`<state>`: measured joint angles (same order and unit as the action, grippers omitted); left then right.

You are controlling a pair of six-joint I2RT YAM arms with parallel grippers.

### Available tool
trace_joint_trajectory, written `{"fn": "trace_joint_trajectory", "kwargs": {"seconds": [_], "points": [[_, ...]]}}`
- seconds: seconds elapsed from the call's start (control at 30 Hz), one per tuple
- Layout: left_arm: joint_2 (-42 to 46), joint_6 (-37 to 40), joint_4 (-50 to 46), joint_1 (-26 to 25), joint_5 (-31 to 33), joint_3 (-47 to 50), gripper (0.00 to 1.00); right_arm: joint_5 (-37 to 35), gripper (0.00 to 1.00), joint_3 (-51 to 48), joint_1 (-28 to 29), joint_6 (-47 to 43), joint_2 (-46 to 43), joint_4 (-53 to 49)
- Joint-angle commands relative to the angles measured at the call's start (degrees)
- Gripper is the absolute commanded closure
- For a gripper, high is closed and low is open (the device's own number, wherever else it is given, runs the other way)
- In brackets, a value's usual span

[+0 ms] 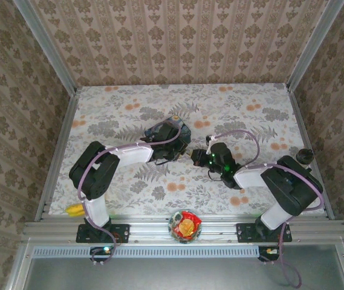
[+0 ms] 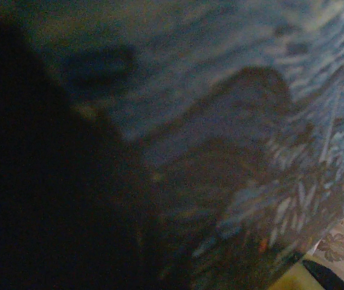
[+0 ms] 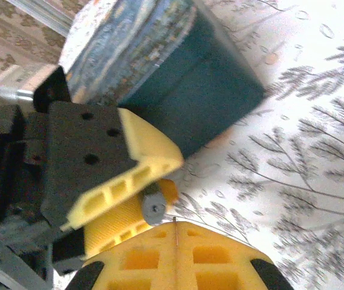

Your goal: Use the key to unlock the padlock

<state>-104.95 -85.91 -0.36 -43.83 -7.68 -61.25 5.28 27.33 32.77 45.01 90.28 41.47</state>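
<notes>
Sitting pinched between the yellow fingers of the left gripper [image 3: 159,190] is the padlock [image 3: 154,208], a small grey round face with a dark centre, turned towards the other arm. I take that face for the keyhole end, though it's tiny and a little soft. Behind it stands the box [image 3: 178,78], just beside the left fingers on the table [image 3: 317,151].

Now the right gripper [image 3: 175,241]: fingers pressed together, and a thin metal sliver pokes out of the seam. That looks like the key [image 3: 175,222], seen edge-on. Its blade points straight out ahead of the fingertips.

Here's what matters: the padlock lies just ahead of that blade and a touch to its left in the right wrist view, near but apart, no contact yet. From above the two grippers meet nose to nose mid-table, the right one [image 1: 199,158] coming in from the right. The left arm has the padlock; the right must bring the blade in line with that dark centre before pushing in.
</notes>
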Motion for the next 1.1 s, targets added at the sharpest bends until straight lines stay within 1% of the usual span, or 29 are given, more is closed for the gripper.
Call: {"fn": "trace_joint_trajectory", "kwargs": {"seconds": [0.0, 0.07, 0.1, 0.17, 0.23, 0.3, 0.37, 0.47, 0.53, 0.57, 0.67, 0.83, 0.93, 1.0, 1.07], "points": [[-3.2, -6.2, -5.5, 0.3, -4.2, 1.3, 0.78, -2.7, 1.00, -1.6, -0.3, -0.6, -2.7, -3.1], [-4.0, -6.3, -5.2, 0.6, -4.2, 1.1, 0.73, -2.9, 1.00, -1.8, -0.3, -0.7, -4.2, -4.6], [-4.3, -6.3, -5.0, 0.6, -4.1, 1.0, 0.68, -3.1, 1.00, -1.8, -0.3, -0.9, -5.1, -5.6], [-4.8, -5.7, -4.8, 0.6, -4.2, 0.5, 0.54, -3.6, 1.00, -1.8, -0.4, -1.4, -6.9, -8.2], [-4.9, -4.5, -4.4, 0.5, -4.8, -0.3, 0.44, -3.9, 1.00, -1.6, -0.8, -1.9, -8.7, -10.9], [-4.5, -2.8, -4.6, 0.5, -5.1, -0.9, 0.28, -4.0, 1.00, -1.2, -1.5, -2.2, -10.2, -14.0], [-3.4, -1.2, -4.9, 0.5, -5.1, -0.9, 0.17, -3.8, 1.00, -0.8, -2.2, -2.7, -13.3, -16.6], [-0.4, 0.9, -5.3, 0.5, -5.4, -0.1, 0.10, -3.0, 1.00, -0.4, -3.1, -3.6, -16.5, -19.9], [2.2, 2.0, -5.1, 0.5, -5.8, 0.6, 0.02, -2.6, 1.00, -0.3, -3.7, -4.1, -19.3, -22.3], [3.7, 3.0, -5.0, 0.6, -5.9, 0.8, 0.00, -2.5, 1.00, -0.3, -4.0, -4.3, -20.8, -23.4], [7.9, 7.4, -5.9, 1.1, -5.8, 0.3, 0.00, -1.0, 1.00, -0.3, -5.4, -4.5, -24.4, -25.3], [15.8, 14.5, -5.8, 1.7, -1.6, 1.4, 0.00, 3.3, 1.00, 0.5, -7.7, -4.3, -27.9, -26.5], [20.0, 21.8, -1.4, 2.6, 0.0, 3.1, 0.00, 6.8, 1.00, 1.5, -8.6, -4.0, -28.3, -25.3], [21.9, 27.4, 3.9, 3.5, -1.8, 4.9, 0.00, 9.8, 1.00, 2.2, -8.9, -3.5, -27.8, -22.9], [23.0, 31.1, 9.9, 4.2, -4.7, 6.8, 0.00, 12.3, 1.00, 2.6, -9.0, -2.9, -27.5, -20.3]]}}
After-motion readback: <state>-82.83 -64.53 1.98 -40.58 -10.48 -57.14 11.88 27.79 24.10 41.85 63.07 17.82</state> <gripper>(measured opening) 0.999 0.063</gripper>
